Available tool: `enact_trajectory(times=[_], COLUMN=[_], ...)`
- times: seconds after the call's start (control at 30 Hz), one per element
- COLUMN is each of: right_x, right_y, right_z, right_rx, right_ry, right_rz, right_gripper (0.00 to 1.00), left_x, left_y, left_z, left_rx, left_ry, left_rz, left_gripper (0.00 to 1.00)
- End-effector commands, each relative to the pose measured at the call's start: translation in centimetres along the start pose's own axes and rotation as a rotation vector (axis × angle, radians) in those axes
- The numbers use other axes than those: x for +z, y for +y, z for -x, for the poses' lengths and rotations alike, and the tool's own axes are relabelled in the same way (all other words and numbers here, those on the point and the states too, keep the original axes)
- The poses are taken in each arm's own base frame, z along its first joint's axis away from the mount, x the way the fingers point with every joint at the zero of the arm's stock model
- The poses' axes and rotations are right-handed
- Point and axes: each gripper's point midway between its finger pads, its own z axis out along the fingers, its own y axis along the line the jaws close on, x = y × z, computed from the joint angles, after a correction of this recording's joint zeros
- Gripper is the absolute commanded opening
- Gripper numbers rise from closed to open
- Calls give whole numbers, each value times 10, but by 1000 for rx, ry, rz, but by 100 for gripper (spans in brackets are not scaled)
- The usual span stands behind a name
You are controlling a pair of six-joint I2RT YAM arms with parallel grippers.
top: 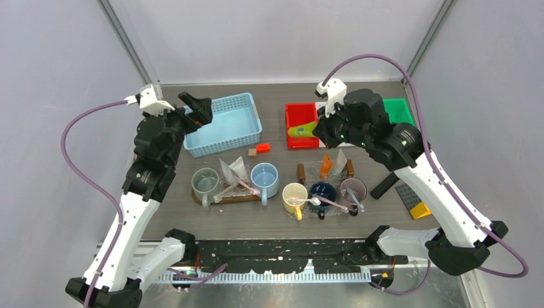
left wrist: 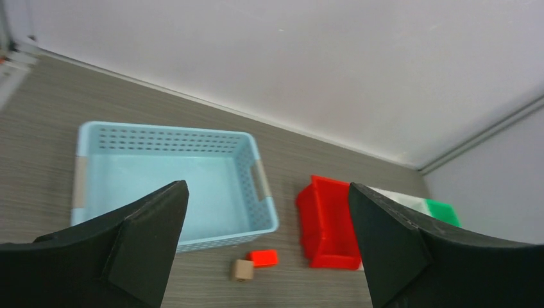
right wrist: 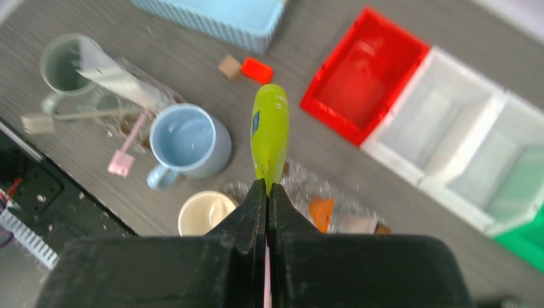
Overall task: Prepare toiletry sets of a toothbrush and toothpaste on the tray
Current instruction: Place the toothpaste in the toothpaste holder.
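**Toothpaste held over the far bins.** A yellow-green toothpaste tube [right wrist: 269,131] is seen pinched by one end in the right gripper [right wrist: 267,187], whose jaws are pressed together on it. The tube's long axis is carried straight out from the fingertips. In the overhead view it is hung above the red bin [top: 295,114] at the far side of the table.

The mugs are lined up on the near side of the tube. The cream-yellow mug [top: 295,196] is placed almost directly toward the arm bases from it. The light blue mug [top: 264,178] is set off to the left, and the navy mug [top: 323,192] and mauve mug [top: 353,188] to the right.

An orange tube [top: 326,165] and a white tube [top: 340,160] are already laid just behind the navy and mauve mugs. No tube can be made out beside the cream-yellow mug, so that spot is judged the likely target, to be reached by a pull back toward the robot and a lowering. The right arm is much the nearer for it.

The left gripper [left wrist: 267,187] is held over the blue basket [left wrist: 167,131] at the far left, its jaws spread wide with nothing between them, well apart from all 5 mugs.
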Motion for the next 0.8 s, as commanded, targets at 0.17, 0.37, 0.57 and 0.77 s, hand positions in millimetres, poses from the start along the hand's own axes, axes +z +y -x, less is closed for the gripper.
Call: enact_trajectory(times=[0.17, 0.37, 0.57, 0.77], right_x=[2, 22, 39, 50], right_y=[-13, -18, -21, -23], right_z=[-58, -79, -96, -111], right_rx=[97, 101, 104, 101], right_ry=[368, 471, 514, 564], right_rz=[-122, -160, -183, -196], right_gripper=[0, 0, 0, 0], left_x=[-21, -30, -40, -50], left_y=[50, 85, 108, 120], left_z=[12, -3, 2, 13], left_rx=[443, 549, 583, 606], left_ry=[-23, -11, -70, -133], left_rz=[155, 262, 373, 441], left_gripper=[100, 100, 100, 100])
